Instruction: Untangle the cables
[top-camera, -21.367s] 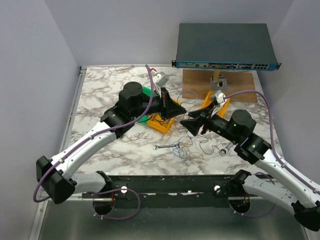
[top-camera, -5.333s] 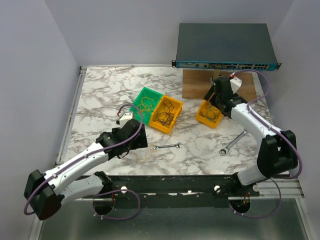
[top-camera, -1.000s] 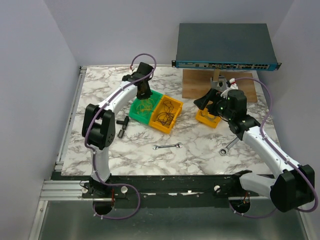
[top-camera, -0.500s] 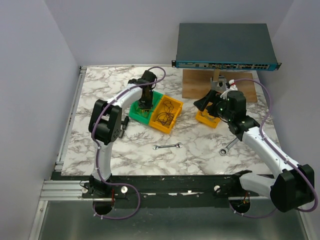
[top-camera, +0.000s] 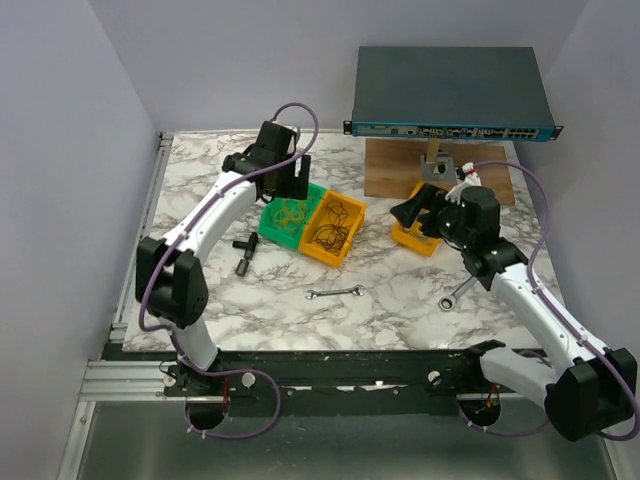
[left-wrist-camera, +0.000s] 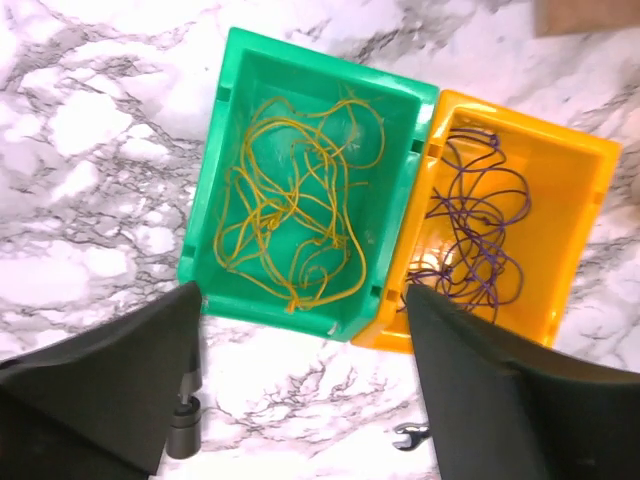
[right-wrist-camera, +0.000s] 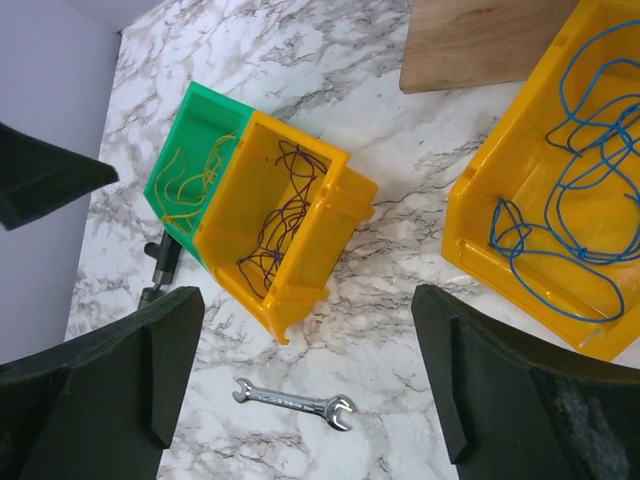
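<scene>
Left claw (left-wrist-camera: 300, 312) and right claw (right-wrist-camera: 306, 305) both spread wide, empty, above the bins.
Yellow cables (left-wrist-camera: 290, 225) loop without clear axis in green bin (left-wrist-camera: 300, 75); purple cables (left-wrist-camera: 470, 235) in orange bin (left-wrist-camera: 570, 170) at its 3 o'clock; blue cables (right-wrist-camera: 560, 200) in yellow bin (right-wrist-camera: 500, 180); wrench (right-wrist-camera: 290, 402) on tabletop (top-camera: 200, 170) at 6 o'clock.

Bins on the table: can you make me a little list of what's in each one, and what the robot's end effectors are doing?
green bin: yellow wires, all curly
middle orange bin: purple wires
right orange bin: blue wires
left end effector: open, empty, above the green bin
right end effector: open, empty, near the right orange bin
wrench: lying on the table, outside the bins
</scene>
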